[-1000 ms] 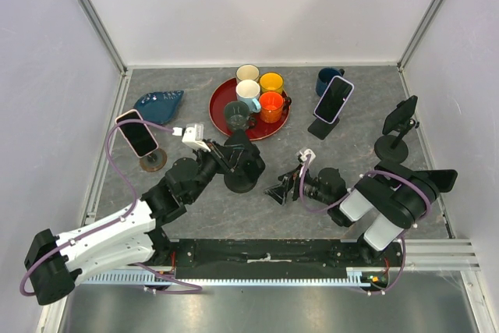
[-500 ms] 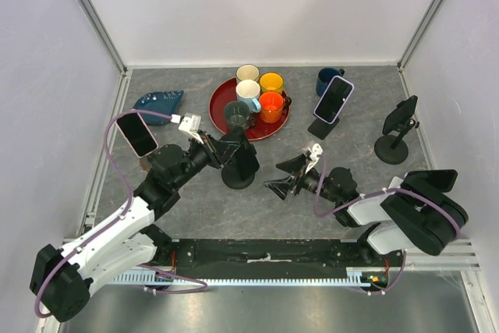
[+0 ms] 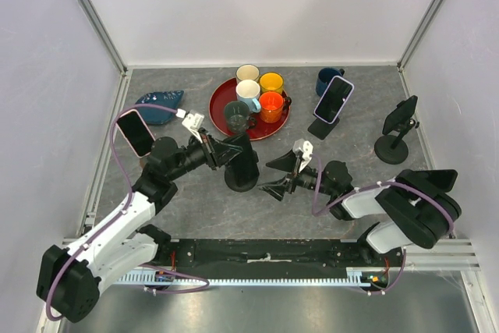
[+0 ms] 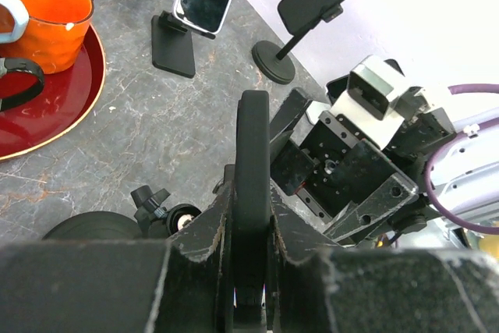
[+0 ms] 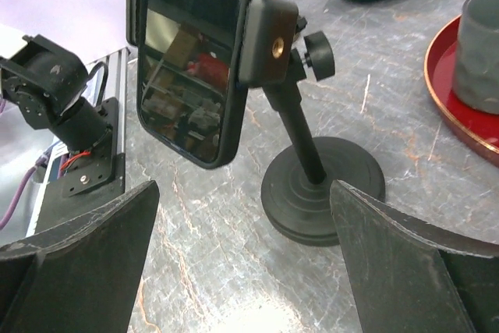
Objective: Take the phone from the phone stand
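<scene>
A dark phone (image 3: 245, 152) is clamped in a black round-based stand (image 3: 242, 182) at mid-table. My left gripper (image 3: 232, 151) is shut on the phone's front and back. In the left wrist view the phone (image 4: 253, 126) stands edge-on between my gripper's (image 4: 253, 189) fingers. My right gripper (image 3: 274, 177) is open and empty, just right of the stand and facing it. The right wrist view shows the phone (image 5: 195, 60) in its clamp, the stand's base (image 5: 323, 193) on the table, and my right gripper (image 5: 249, 271) spread wide in front of them.
A red tray (image 3: 221, 108) with several mugs sits behind the stand. Three other phones on stands stand at the left (image 3: 135, 132), back right (image 3: 334, 99) and far right (image 3: 400, 115). A blue mug (image 3: 327, 78) and a blue dish (image 3: 160, 103) lie at the back.
My right gripper has risen, with its jaws wide. My left arm has shifted its pose while staying on the phone.
</scene>
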